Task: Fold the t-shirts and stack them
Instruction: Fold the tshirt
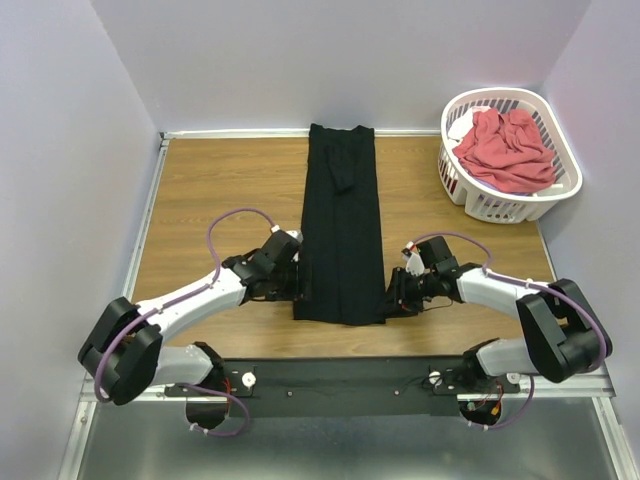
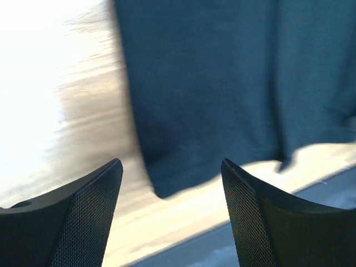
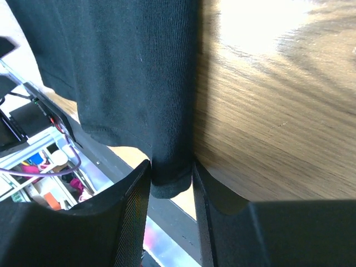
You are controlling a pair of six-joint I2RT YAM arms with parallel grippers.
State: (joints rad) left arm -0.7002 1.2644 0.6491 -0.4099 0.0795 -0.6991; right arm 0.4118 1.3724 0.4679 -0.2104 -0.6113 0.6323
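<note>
**Top external view.** Black t-shirt [image 1: 341, 230] folded into a long narrow strip, laid flat down the middle of the wooden table [image 1: 220, 180], one end at the far edge and the other close to the arm bases. Coral-red t-shirt [image 1: 505, 150] crumpled in a heap inside the white slotted laundry basket [image 1: 480, 205] at the far right corner, well apart from the strip. Left gripper [image 1: 300, 285] low over the table at the strip's left edge, near its near end; right gripper [image 1: 390, 300] mirrored at the right edge, just beside the near right corner. Both arms bent inward toward the cloth (finger spacing too small to read from this height).

**Left wrist view.** Left gripper [image 2: 171, 162] spread wide, with nothing between the two dark mesh-textured fingers [image 2: 83, 222]. Beyond the tips, a near corner of the black t-shirt [image 2: 222, 83] lying flat on the table [image 2: 72, 111] — blurred, with strong glare on the wood at left. Cannot tell whether either fingertip touches the fabric.

**Right wrist view.** Right gripper [image 3: 171, 167] part open at the black t-shirt [image 3: 122, 67] — a folded edge of the cloth between the two fingertips, a small rounded tuck showing just below the tips. Fabric to the left of the gripper, bare table [image 3: 278, 111] to the right; metal frame and cables at lower left, past the table's edge.
</note>
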